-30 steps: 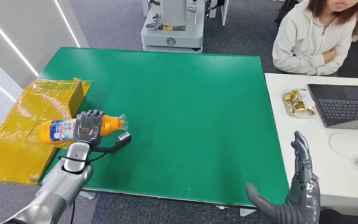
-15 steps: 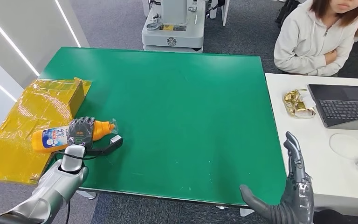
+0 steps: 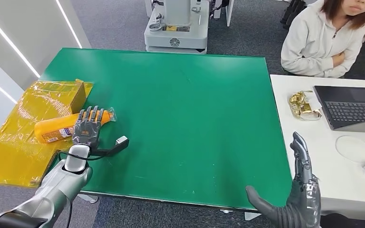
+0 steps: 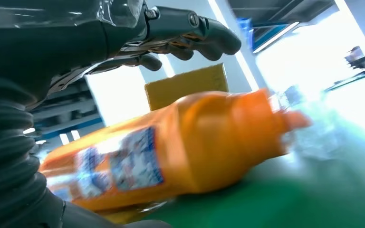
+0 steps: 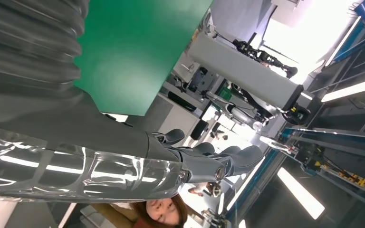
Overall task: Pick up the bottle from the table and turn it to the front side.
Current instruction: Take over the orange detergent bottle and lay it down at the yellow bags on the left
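Judging by the table, you look nearly done: the orange bottle lies on its side at the green table's left edge, beside the yellow box. Your left hand hovers over it with fingers spread, holding nothing. The right hand hangs open, well apart.

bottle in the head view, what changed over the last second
The left robot hand lowered the orange bottle toward the table's left edge and rolled it, so the blue and white label that faced up is now mostly turned away. Its fingers have spread flat over the bottle, so it seems to have let go. The right robot hand, the yellow box and the laptop stayed put.
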Controlling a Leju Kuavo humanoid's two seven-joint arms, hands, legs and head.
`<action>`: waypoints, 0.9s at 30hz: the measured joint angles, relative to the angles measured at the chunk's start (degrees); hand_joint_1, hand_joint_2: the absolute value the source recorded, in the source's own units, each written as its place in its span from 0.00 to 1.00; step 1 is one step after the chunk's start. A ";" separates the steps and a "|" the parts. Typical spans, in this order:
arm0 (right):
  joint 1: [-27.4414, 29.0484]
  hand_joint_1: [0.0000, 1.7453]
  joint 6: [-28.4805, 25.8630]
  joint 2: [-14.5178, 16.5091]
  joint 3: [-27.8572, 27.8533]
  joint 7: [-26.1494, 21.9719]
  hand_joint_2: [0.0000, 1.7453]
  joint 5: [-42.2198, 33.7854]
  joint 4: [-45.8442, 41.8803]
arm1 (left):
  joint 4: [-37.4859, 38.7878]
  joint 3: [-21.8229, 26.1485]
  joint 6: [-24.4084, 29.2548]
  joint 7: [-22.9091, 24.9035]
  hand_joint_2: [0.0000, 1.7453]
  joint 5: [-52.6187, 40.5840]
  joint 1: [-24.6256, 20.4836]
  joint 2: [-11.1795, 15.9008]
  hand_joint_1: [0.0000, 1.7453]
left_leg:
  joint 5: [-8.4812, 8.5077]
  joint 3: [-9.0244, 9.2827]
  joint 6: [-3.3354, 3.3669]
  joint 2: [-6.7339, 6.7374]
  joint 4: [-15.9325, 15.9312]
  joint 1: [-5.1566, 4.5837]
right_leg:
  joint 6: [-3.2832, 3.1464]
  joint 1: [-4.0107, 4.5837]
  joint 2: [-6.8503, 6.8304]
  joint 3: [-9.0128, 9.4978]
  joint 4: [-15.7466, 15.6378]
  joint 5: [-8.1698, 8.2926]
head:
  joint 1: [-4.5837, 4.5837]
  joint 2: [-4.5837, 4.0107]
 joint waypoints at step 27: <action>-2.57 0.00 -13.60 -5.57 7.59 -6.43 1.00 -27.01 9.48 | -53.44 -3.86 -16.52 -46.91 1.00 84.90 23.64 -13.59 0.00 | -0.17 -0.03 0.11 0.00 0.00 -0.03 | 0.09 -0.04 -0.04 0.01 -0.05 -0.08 | 0.01 0.00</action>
